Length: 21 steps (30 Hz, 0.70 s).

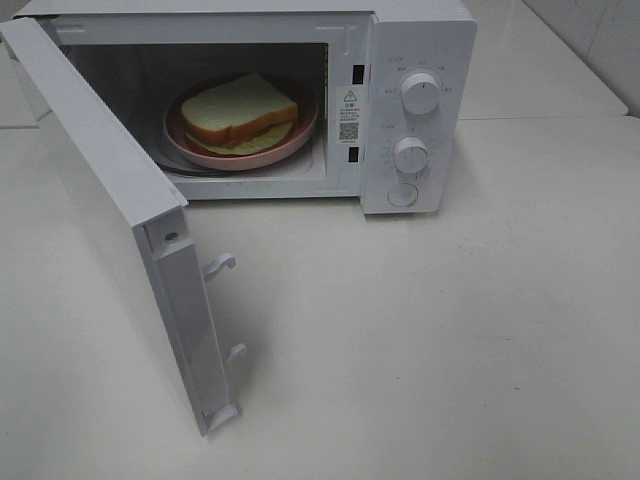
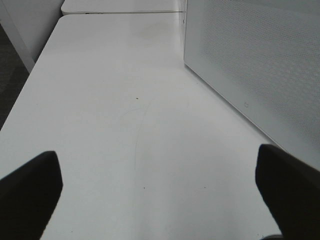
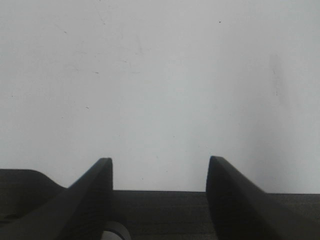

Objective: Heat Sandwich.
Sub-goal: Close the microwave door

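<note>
Standing by the tabletop (image 1: 450, 330), I can see the sandwich (image 1: 240, 108) already inside the microwave (image 1: 420, 40). It lies on a pink plate (image 1: 303, 136) in the middle of the cavity, top slice slightly askew, so a strip of pale filling shows along its front edge. The door (image 1: 90, 170) hangs wide open toward the near left, latch hooks pointing into the room, and two knobs (image 1: 420, 93) sit one above the other on the panel at the right.

Neither arm shows in the high view. The left fingers (image 2: 30, 195) are spread fully, with nothing between them, hovering over bare tabletop just beside a pale dotted panel (image 2: 260, 65) that I take to be the door. The right fingers (image 3: 235, 200) are parted too, less widely, with only blank white surface between them.

The sandwich looks light and soft. I would expect a pinch on the bread to dent it, and a sideways nudge could slide the top slice off the filling. If it had to be moved, the plate rim would be the place to grip: stiff and raised, though probably smooth enough to slip in a shallow hold.

To my eye the loading is done, so the sandwich should need no further handling. What seems to remain is swinging the door shut, for which the left side looks well placed, and then turning a knob. A slow push would keep the door from jolting the plate.
</note>
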Available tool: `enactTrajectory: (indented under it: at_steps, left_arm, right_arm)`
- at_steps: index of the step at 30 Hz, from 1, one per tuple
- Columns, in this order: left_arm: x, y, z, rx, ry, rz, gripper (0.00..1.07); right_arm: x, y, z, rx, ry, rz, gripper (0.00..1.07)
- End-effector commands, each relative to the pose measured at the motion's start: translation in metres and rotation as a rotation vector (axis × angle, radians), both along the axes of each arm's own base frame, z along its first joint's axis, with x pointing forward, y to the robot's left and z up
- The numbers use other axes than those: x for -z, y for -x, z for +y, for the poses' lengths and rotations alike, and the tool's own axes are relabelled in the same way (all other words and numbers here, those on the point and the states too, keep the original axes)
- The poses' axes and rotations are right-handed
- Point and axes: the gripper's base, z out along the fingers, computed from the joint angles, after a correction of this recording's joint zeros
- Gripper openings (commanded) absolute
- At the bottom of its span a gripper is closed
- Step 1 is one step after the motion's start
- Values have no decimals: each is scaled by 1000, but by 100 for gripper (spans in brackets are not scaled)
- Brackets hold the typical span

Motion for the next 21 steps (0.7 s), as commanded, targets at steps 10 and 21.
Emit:
enactTrajectory:
  at_steps: [10,21]
  left_arm:
    - [0,2,0,-8,3,-30,98]
    - [0,2,0,-8,3,-30,98]
  right_arm:
    - [23,40,-3,-41,29,-140,57]
    - [32,68,-2,-45,-13,-371,57]
